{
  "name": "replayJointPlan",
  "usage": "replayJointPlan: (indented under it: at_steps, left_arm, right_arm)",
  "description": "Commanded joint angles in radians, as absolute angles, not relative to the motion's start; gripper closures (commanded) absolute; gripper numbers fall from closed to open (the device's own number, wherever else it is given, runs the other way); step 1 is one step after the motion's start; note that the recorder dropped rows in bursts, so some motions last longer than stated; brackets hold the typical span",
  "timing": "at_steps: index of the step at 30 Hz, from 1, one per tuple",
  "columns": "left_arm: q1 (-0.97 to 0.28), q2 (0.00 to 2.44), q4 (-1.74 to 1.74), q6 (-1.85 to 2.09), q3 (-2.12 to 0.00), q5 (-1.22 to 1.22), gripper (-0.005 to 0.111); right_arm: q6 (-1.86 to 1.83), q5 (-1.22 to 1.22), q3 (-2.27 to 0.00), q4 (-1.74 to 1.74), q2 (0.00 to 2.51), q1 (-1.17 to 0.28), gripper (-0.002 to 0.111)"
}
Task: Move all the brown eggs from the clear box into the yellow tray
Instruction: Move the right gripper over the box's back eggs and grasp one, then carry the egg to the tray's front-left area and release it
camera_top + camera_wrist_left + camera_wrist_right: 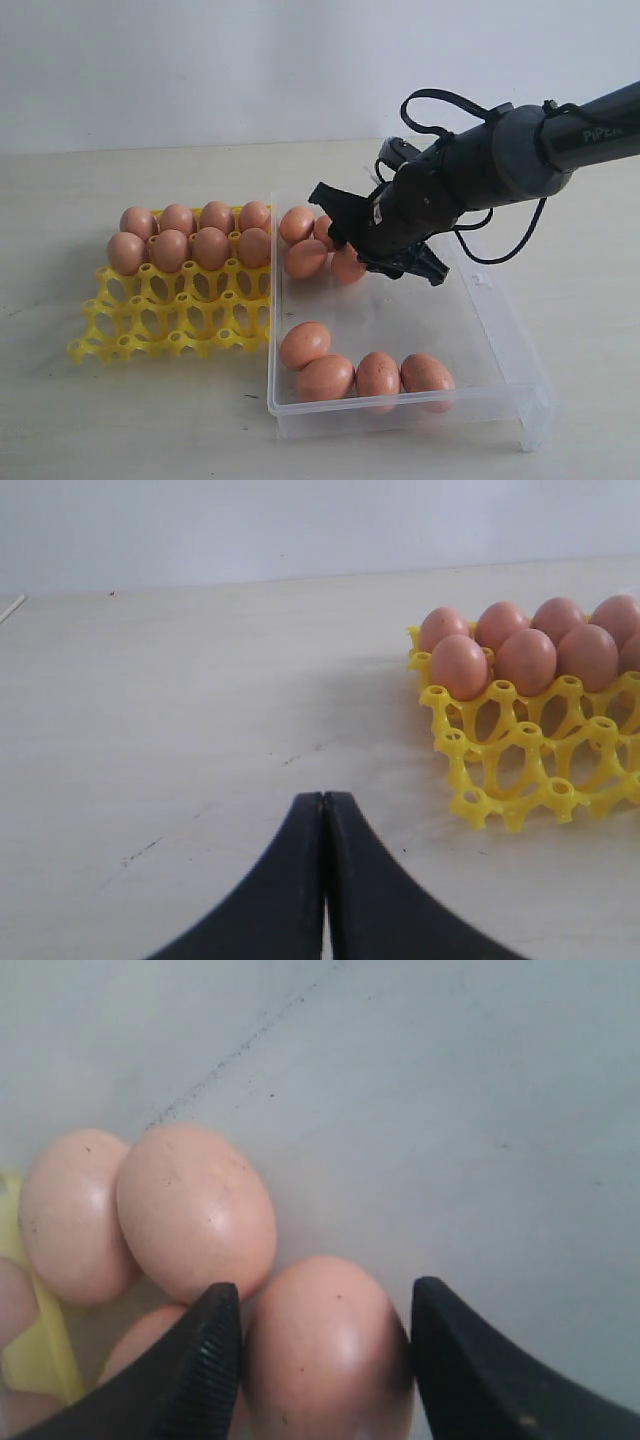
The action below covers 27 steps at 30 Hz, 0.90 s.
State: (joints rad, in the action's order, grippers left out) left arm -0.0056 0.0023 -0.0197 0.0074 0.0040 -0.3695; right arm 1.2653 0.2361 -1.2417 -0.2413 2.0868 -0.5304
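Pale tabletop (150, 420) with a plain white wall (200, 70) behind it, nothing fancy. The yellow tray (170, 320) sits on the left, and we count eight brown eggs (210, 247) in it, filling the two back rows, while the two front rows are bare lattice. The clear box (430, 310) sits right up against the tray's right side. Four eggs lie in a loose row (365, 372) along its near wall, and four more are bunched in the far corner (297, 224) next to the tray. The right gripper (325, 1295) reaches down into that corner bunch. In its wrist view, the two black fingers (215, 1360) stand on either side of one brown egg (325, 1355). As far as we can see, both are still closing in on the shell, so we wouldn't yet call it clamped on that egg, which touches its neighbours. The left gripper (323, 798) shows up only in its own wrist view. It hangs over bare table near the tray's corner, with its fingers closed together and holding nothing.
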Motion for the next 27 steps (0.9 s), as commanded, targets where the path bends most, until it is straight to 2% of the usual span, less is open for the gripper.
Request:
replayJointPlan:
  at_steps: [1, 4, 9, 12, 15, 20, 27]
  left_arm:
    - [-0.010, 0.000, -0.016, 0.007, 0.000, -0.361, 0.107]
    - [-0.010, 0.000, -0.016, 0.007, 0.000, -0.361, 0.107]
    - [-0.010, 0.000, -0.016, 0.007, 0.000, -0.361, 0.107]
    - [-0.010, 0.000, -0.016, 0.007, 0.000, -0.361, 0.107]
    - [-0.010, 0.000, -0.016, 0.007, 0.000, -0.361, 0.107]
    - [-0.010, 0.000, -0.016, 0.007, 0.000, -0.361, 0.107]
    - [-0.010, 0.000, -0.016, 0.007, 0.000, -0.361, 0.107]
  right_arm:
    - [1.202, 0.245, -1.245, -0.242, 2.087, -0.534, 0.086]
    - [1.134, 0.274, -1.245, -0.242, 2.085, -0.534, 0.108]
    - [1.104, 0.290, -1.245, -0.277, 2.044, -0.534, 0.108]
    - [0.970, 0.173, -1.245, -0.348, 1.971, -0.540, 0.108]
    - [0.770, -0.085, -1.245, -0.365, 1.924, -0.590, 0.108]
    - [0.732, -0.533, -1.245, -0.539, 2.007, -0.706, 0.108]
    - [0.732, -0.572, -1.391, -0.683, 2.191, -0.797, 0.108]
